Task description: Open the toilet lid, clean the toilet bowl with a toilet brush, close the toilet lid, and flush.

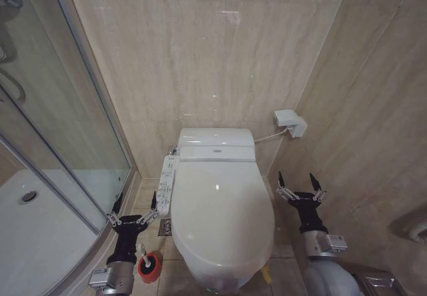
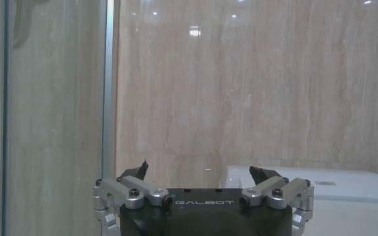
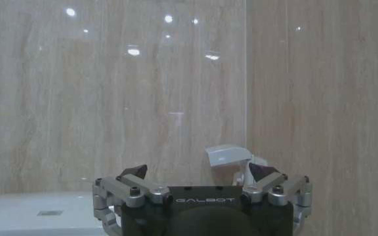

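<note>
From the head camera, going left to right: the curved glass shower screen (image 1: 67, 129) and white shower tray (image 1: 33, 236) fill the left side. Beside them the left gripper (image 1: 135, 207) hangs low between the screen and the toilet, its black fingers spread wide and holding nothing. Just below it, on the tiled floor, stands the small round red cup holder (image 1: 149, 267) with the toilet brush (image 1: 141, 251) in it, its thin white stick handle pointing up; the brush head is hidden inside the cup.

In the middle, the large glossy white oval toilet lid (image 1: 221, 213) lies shut over the toilet, so the bowl beneath is covered. A white control panel (image 1: 166, 184) runs along the lid's left flank, and a small yellow ribbon tab (image 1: 267, 274) shows at its front right edge. To the right, the right gripper (image 1: 301, 184) hovers beside the toilet, fingers likewise spread wide and empty. A white wall socket box (image 1: 289, 122) sits on the beige tiled wall (image 1: 213, 49) above it.

The left wrist camera shows the left gripper (image 2: 205, 173) open before the wall, with the screen's metal frame (image 2: 109, 88) alongside. The right wrist camera shows the right gripper (image 3: 202, 173) open, with the socket box (image 3: 228, 156) just beyond.
</note>
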